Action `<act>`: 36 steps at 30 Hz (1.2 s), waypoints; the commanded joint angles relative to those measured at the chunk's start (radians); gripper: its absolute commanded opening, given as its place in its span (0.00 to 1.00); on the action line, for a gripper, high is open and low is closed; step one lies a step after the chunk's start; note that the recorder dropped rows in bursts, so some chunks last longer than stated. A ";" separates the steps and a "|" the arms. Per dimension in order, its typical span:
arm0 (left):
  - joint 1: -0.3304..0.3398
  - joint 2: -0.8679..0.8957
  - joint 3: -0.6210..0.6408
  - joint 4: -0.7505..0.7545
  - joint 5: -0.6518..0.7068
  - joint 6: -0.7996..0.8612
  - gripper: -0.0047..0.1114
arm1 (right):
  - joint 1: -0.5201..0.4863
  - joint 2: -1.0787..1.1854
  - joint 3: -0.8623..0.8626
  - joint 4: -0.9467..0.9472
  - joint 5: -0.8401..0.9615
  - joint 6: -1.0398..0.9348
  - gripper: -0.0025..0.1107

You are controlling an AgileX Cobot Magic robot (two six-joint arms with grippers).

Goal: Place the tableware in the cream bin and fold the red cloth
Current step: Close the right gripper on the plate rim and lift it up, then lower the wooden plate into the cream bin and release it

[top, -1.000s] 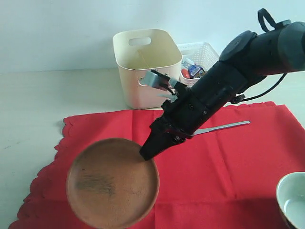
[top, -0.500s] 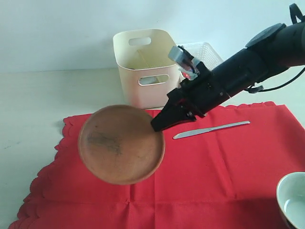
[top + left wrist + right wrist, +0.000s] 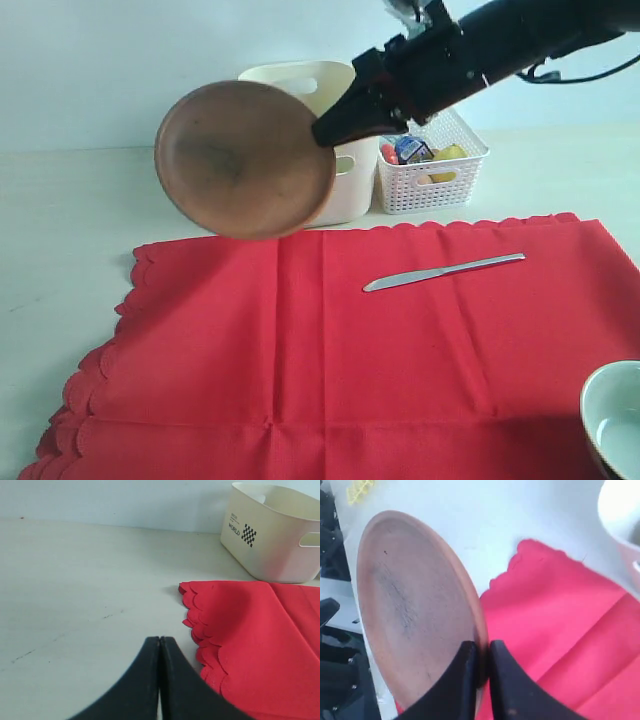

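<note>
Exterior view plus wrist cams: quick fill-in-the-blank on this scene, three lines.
The right gripper grips the wooden plate by its ____.
The only cutlery on the red cloth is a silver ____.
The left gripper is ____ and empty.
Missing: rim; knife; shut.

The plate (image 3: 245, 158) is hanging right in front of the cream bin (image 3: 355, 197), and the white basket (image 3: 432, 178) is crowding its right side. Meanwhile the red cloth (image 3: 300, 350) is lying mostly open, with just the knife (image 3: 443, 271) toward its far edge and the bowl (image 3: 612, 420) sitting at the near-right corner.
</note>
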 commanded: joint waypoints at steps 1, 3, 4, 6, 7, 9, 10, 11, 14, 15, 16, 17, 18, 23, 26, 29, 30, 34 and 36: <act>0.003 -0.006 0.004 0.002 -0.008 -0.002 0.04 | -0.042 -0.011 -0.111 -0.032 -0.020 0.066 0.02; 0.003 -0.006 0.004 0.002 -0.008 -0.002 0.04 | -0.061 -0.005 -0.149 -0.035 -0.043 0.080 0.02; 0.003 -0.006 0.004 0.002 -0.008 -0.002 0.04 | -0.071 0.002 -0.174 -0.035 -0.047 0.090 0.02; 0.003 -0.006 0.004 0.002 -0.008 -0.002 0.04 | -0.087 0.025 -0.224 -0.037 -0.049 0.111 0.02; 0.003 -0.006 0.004 0.002 -0.008 -0.002 0.04 | -0.095 0.041 -0.254 -0.037 -0.049 0.125 0.02; 0.003 -0.006 0.004 0.002 -0.008 -0.002 0.04 | -0.107 0.074 -0.312 -0.037 -0.050 0.149 0.02; 0.003 -0.006 0.004 0.002 -0.008 -0.002 0.04 | -0.111 0.093 -0.337 -0.037 -0.057 0.163 0.02; 0.003 -0.006 0.004 0.002 -0.008 -0.002 0.04 | -0.113 0.108 -0.355 -0.037 -0.065 0.171 0.02; 0.003 -0.006 0.004 0.002 -0.008 -0.002 0.04 | -0.113 0.169 -0.414 -0.037 -0.088 0.190 0.02; 0.003 -0.006 0.004 0.002 -0.008 -0.002 0.04 | -0.113 0.188 -0.435 -0.037 -0.098 0.192 0.02; 0.003 -0.006 0.004 0.002 -0.008 -0.002 0.04 | -0.113 0.208 -0.458 -0.037 -0.107 0.199 0.02; 0.003 -0.006 0.004 0.002 -0.008 -0.002 0.04 | -0.113 0.224 -0.477 -0.037 -0.111 0.203 0.02; 0.003 -0.006 0.004 0.002 -0.008 -0.002 0.04 | -0.115 0.244 -0.502 -0.039 -0.117 0.208 0.02; 0.003 -0.006 0.004 0.002 -0.008 -0.002 0.04 | -0.134 0.330 -0.618 -0.053 -0.158 0.257 0.02; 0.003 -0.006 0.004 0.002 -0.008 -0.002 0.04 | -0.136 0.381 -0.680 -0.085 -0.188 0.288 0.02; 0.003 -0.006 0.004 0.002 -0.008 -0.002 0.04 | -0.136 0.422 -0.720 -0.119 -0.208 0.321 0.02; 0.003 -0.006 0.004 0.002 -0.008 -0.002 0.04 | -0.136 0.428 -0.725 -0.132 -0.219 0.323 0.02; 0.003 -0.006 0.004 0.002 -0.008 -0.002 0.04 | -0.136 0.457 -0.729 -0.189 -0.259 0.330 0.02; 0.003 -0.006 0.004 0.002 -0.008 -0.002 0.04 | -0.134 0.468 -0.729 -0.205 -0.277 0.330 0.02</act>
